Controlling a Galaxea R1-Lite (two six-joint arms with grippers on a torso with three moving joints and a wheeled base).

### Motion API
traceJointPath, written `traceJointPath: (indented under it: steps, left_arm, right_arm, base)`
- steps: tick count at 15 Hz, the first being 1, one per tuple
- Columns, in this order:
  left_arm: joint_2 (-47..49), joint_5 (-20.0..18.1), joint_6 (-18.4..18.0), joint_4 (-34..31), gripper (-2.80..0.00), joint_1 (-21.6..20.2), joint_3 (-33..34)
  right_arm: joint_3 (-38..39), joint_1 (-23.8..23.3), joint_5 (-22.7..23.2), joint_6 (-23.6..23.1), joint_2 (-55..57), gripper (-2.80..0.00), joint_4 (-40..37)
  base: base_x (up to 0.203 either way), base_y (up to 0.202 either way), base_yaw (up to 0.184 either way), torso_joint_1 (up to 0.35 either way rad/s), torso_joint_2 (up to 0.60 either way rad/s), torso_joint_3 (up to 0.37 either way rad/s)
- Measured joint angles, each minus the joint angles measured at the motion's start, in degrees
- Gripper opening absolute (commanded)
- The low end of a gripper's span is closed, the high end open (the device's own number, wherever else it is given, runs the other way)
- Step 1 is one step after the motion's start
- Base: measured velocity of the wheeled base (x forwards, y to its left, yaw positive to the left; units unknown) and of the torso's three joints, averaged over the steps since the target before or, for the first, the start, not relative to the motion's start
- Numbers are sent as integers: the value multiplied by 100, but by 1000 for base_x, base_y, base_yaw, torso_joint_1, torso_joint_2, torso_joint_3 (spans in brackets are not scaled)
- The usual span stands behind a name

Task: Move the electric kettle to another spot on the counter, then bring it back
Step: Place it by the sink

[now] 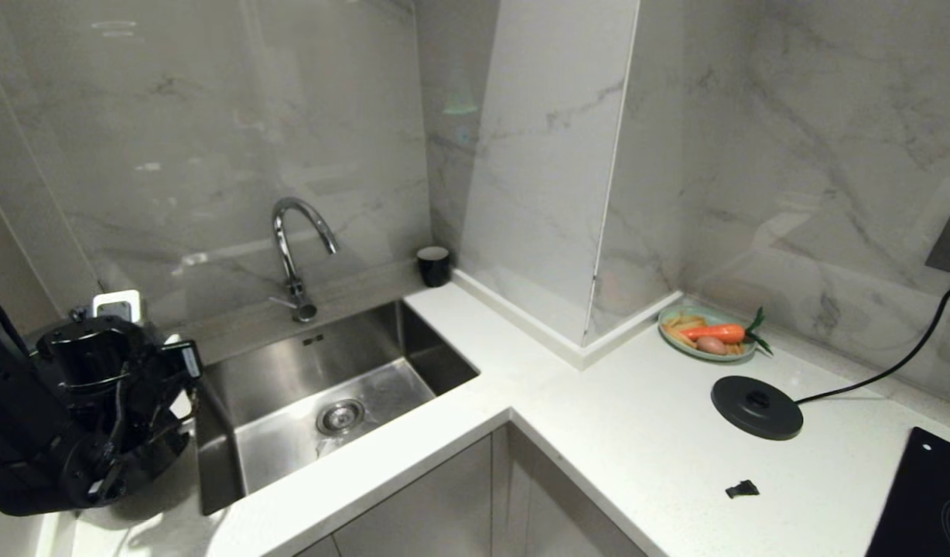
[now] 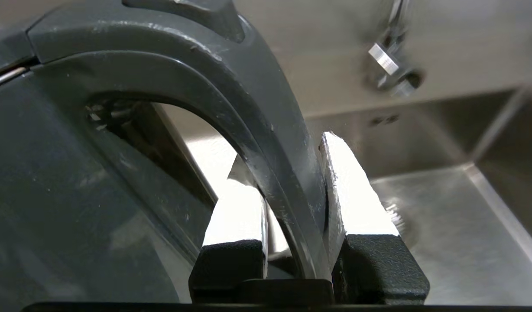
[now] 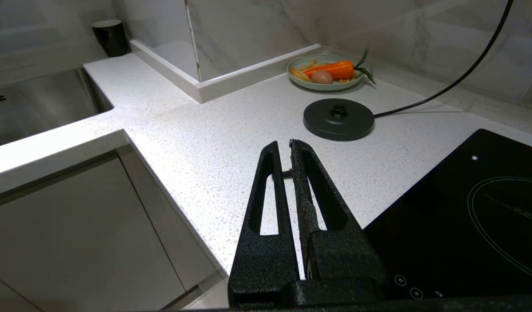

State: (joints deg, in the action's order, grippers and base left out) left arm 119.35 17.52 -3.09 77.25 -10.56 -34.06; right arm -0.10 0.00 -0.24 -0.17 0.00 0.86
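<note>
- Left wrist view: left gripper (image 2: 292,208) fingers pinching electric kettle (image 2: 75,173) handle beside sink (image 2: 465,208).
- Step, prob.: carrying it away from base disc (image 1: 756,407).
- Next: set down upright on counter (image 1: 622,441).
- Right gripper (image 3: 289,149) parked, fingers pressed together.

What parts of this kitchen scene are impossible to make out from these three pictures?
- Electric kettle, head view: mostly hidden behind the left arm and cut by the picture's edge; whether it rests on the counter cannot be told.
- Kettle spout and lid, left wrist view: out of frame; only the handle between the left gripper fingers and part of the body show.
- Faucet, left wrist view: blurred.
- Small black scrap, head view: too small to identify.
- Induction hob: cut by the edge.
</note>
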Motion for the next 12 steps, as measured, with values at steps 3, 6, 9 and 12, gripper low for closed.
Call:
traceJointPath:
  steps: [3, 6, 9, 12]
  left_arm:
    - [171, -21, -8, 13, -280, -77, 62]
    - [362, -27, -15, 397, -280, -85, 355]
    - [783, 17, -74, 1003, -280, -83, 639]
    - [1017, 43, -96, 1029, -280, -62, 641]
  right_arm:
    - [0, 0, 1, 3, 0, -280, -2]
    - [0, 0, 0, 1, 0, -280, -1]
    - [0, 0, -2, 1, 0, -280, -1]
    - [0, 0, -1, 1, 0, -280, -1]
  base:
    - [0, 0, 0, 0, 0, 0]
    - [0, 0, 0, 0, 0, 0]
    - [0, 0, 0, 0, 0, 0]
    - [0, 0, 0, 0, 0, 0]
